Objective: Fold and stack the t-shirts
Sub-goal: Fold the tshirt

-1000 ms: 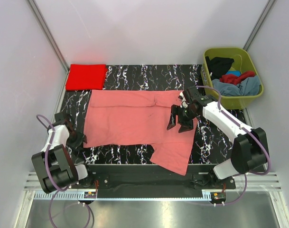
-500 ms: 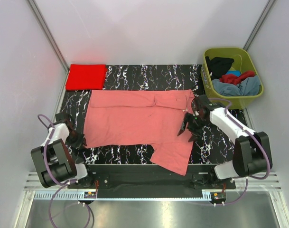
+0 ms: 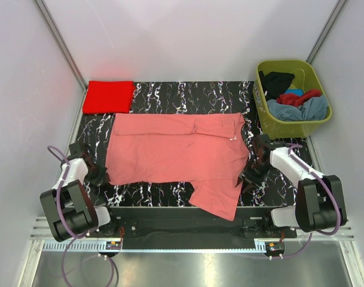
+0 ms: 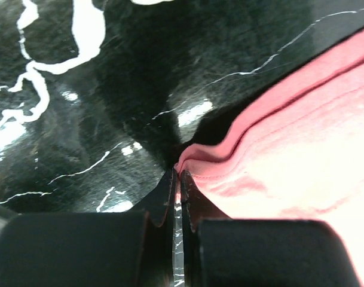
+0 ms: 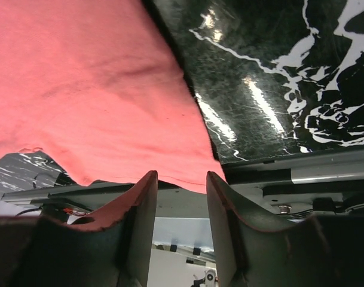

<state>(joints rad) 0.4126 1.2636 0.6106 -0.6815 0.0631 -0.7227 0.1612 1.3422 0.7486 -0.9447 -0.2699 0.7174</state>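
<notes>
White walls, marbled table, perhaps steel floor

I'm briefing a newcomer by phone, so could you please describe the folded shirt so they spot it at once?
Find the black marbled table, then its far left corner. The bright red shirt lies there as a flat, neat rectangle. The pink shirt near it is spread open, and the clothes in the green tub are crumpled.

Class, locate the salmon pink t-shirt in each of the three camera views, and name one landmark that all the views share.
Top external: the salmon pink t-shirt lies spread across the middle, one corner hanging over the near edge.
Left wrist: it fills the right side, its folded hem running down to the lower centre.
Right wrist: it fills the upper left.
Shared landmark: the black white-veined tabletop beside the cloth in every view.
</notes>
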